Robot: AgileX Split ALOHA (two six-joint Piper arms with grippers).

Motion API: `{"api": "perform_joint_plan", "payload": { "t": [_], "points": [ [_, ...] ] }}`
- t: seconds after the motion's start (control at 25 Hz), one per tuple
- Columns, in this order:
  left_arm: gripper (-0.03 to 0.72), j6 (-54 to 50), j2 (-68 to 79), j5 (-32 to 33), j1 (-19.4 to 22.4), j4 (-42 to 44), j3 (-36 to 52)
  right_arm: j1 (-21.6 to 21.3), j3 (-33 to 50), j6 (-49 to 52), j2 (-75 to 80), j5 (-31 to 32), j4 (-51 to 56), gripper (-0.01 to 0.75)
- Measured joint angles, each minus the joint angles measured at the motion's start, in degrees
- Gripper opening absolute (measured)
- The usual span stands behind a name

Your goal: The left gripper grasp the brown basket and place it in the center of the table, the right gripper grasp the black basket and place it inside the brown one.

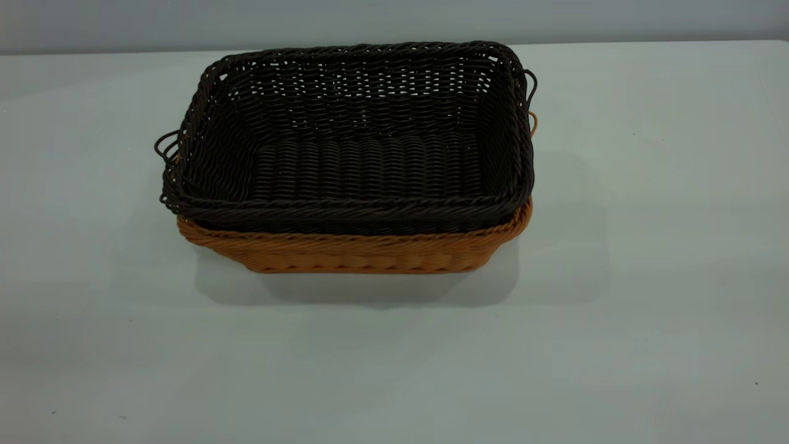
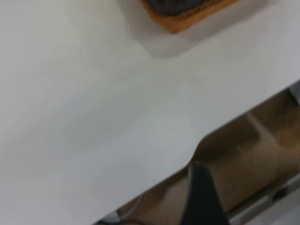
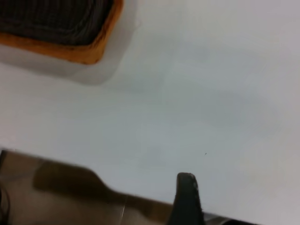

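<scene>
Black basket (image 1: 363, 154) already nested inside brown basket (image 1: 363, 250), both near centre of table (image 1: 647, 308), a little toward 12 o'clock in the exterior view. Dark rim sitting slightly above the tan rim, seemingly level. Both steps of the task judged finished; nothing more to place.

Left gripper (image 2: 199, 197) seen only in its wrist view as one dark finger over the table edge, well apart from the baskets; how wide it stands cannot be told, nothing held. Right gripper (image 3: 186, 199) likewise: one finger tip only, over the table edge, holding nothing, opening impossible to tell.

Next move, if any: only parking both arms, away from the baskets.

No brand, label or writing readable anywhere.
</scene>
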Motion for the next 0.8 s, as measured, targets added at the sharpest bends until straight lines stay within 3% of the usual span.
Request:
{"api": "perform_joint_plan", "payload": {
  "t": [0.2,0.4,0.56,0.8],
  "points": [
    [0.458,0.0,-2.25,0.27,10.07,-0.13,0.0,-9.85,0.0,0.0,-8.16,0.0,0.0,0.507],
    [0.458,0.0,-6.63,0.39,20.52,-0.13,0.0,-11.23,-0.05,0.0,-14.49,0.87,0.0,0.507],
    [0.458,0.0,-11.23,0.68,24.25,-0.08,0.0,-11.11,-0.05,0.0,-14.54,0.88,0.14,0.507],
    [0.458,0.0,-11.84,0.81,24.85,-0.08,0.0,-11.11,-0.05,0.0,-14.54,0.93,0.14,0.507]
  ]
}}
